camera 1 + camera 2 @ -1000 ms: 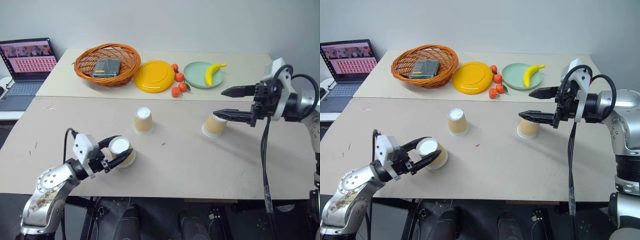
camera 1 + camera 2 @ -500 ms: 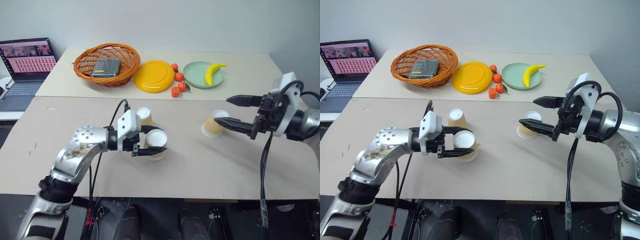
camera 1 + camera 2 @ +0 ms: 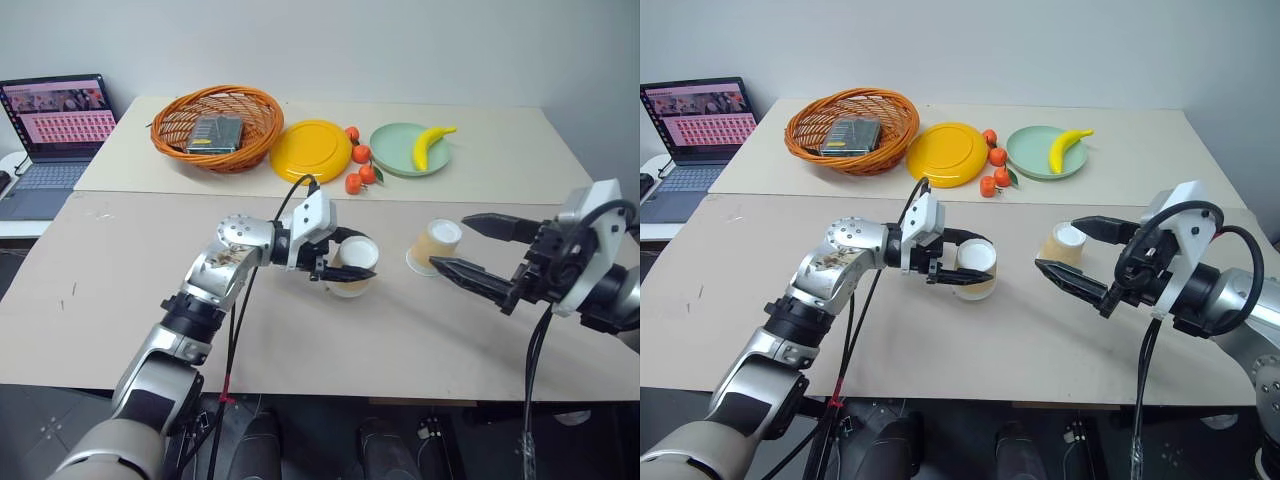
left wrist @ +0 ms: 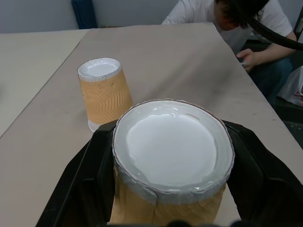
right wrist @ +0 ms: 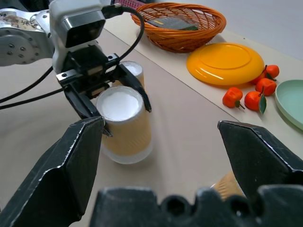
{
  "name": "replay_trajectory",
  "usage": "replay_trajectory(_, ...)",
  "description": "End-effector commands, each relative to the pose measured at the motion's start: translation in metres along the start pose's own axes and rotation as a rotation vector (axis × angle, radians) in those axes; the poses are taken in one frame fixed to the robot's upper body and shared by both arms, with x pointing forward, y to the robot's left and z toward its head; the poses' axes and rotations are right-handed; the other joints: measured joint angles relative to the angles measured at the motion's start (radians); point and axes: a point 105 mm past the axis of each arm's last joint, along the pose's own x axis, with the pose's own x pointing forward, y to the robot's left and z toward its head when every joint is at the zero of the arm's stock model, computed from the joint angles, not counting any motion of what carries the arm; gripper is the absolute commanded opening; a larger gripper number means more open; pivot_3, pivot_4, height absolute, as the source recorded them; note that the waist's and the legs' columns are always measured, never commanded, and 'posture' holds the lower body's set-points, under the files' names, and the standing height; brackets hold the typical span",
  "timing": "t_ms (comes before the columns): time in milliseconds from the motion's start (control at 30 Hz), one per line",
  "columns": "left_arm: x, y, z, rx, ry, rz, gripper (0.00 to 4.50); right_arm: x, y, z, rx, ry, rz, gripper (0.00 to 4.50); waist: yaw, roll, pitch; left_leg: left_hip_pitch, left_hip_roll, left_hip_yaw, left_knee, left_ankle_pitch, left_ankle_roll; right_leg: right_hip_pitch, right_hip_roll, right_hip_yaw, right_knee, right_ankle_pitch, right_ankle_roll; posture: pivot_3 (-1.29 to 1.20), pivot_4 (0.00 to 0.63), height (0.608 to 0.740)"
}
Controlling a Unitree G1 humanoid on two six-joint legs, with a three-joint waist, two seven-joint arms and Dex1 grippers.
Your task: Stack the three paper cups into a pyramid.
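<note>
L gripper (image 3: 352, 268) pinches an upturned paper cup (image 3: 355, 262) mid-table; R gripper (image 3: 468, 248) spread wide beside another cup (image 3: 433, 246).

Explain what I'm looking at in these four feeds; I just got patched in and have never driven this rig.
Two feeds come from the robot's head, looking down over a table; the other two from cameras on each wrist. The left gripper is shut on an upside-down paper cup. The right gripper is open and empty, beside a second cup. The third cup stands just behind the held one, seen from the right wrist. Farther back lie a basket, yellow plate, tangerines and a banana on a green plate; a laptop sits at the left.
</note>
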Motion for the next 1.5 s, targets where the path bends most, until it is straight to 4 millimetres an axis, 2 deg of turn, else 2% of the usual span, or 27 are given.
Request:
replay_trajectory(33,0.007,0.003,0.008,0.052,-0.02,-0.012,2.97,-0.005,0.001,0.014,-0.045,-0.021,-0.026,4.5,0.0,0.0,0.0,0.0,0.0,0.0,0.0,0.0,0.0,0.0,0.0,0.0,0.0,0.0,0.0,0.0,0.15,0.732)
replay_trajectory(233,0.015,0.001,0.002,0.043,-0.031,-0.021,2.97,-0.007,0.002,0.016,-0.043,-0.011,-0.035,4.5,0.001,0.0,0.0,0.0,0.0,0.0,0.0,0.0,0.0,0.0,0.0,0.0,0.0,0.0,0.0,0.0,0.15,0.732)
replay_trajectory(433,0.013,0.004,-0.016,0.022,0.02,0.016,2.97,-0.007,0.0,0.019,-0.04,-0.004,-0.038,4.5,-0.001,0.0,0.0,0.0,0.0,-0.001,0.0,0.0,0.0,0.0,0.0,0.0,0.0,0.0,0.0,0.0,0.15,0.732)
replay_trajectory(600,0.013,0.003,-0.021,0.022,0.035,0.026,2.97,-0.006,-0.003,0.019,-0.042,0.0,-0.037,4.5,0.0,0.0,0.0,0.0,0.0,-0.001,0.0,0.0,0.0,0.0,0.0,0.0,0.0,0.0,0.0,0.0,0.15,0.732)
replay_trajectory(767,0.013,0.002,-0.023,0.023,0.037,0.034,4.44,-0.005,-0.003,0.019,-0.042,0.0,-0.034,4.5,0.0,0.0,0.0,0.0,0.0,-0.001,0.0,0.0,0.0,0.0,0.0,0.0,0.001,0.0,0.0,0.0,0.15,0.732)
replay_trajectory(1033,0.016,0.0,-0.022,0.006,0.026,0.033,4.44,-0.006,-0.003,0.017,-0.041,0.008,-0.035,4.5,0.001,0.0,0.0,0.0,0.0,-0.001,0.0,0.0,0.0,0.0,0.0,0.0,0.001,0.0,0.0,0.0,0.15,0.732)
replay_trajectory(1200,0.01,0.009,-0.009,0.0,-0.012,0.067,4.44,-0.006,-0.004,0.016,-0.039,0.011,-0.033,4.5,0.0,0.0,0.0,0.0,0.0,-0.001,0.0,0.0,0.0,0.0,0.0,0.0,0.001,0.0,0.0,0.0,0.15,0.732)
replay_trajectory(1500,-0.011,0.009,0.046,0.009,-0.123,0.075,4.44,-0.007,-0.002,0.015,-0.038,0.041,0.011,4.5,-0.004,0.0,0.0,0.0,0.0,-0.001,0.0,0.0,0.0,0.0,0.0,-0.001,0.001,0.0,0.0,0.0,0.15,0.732)
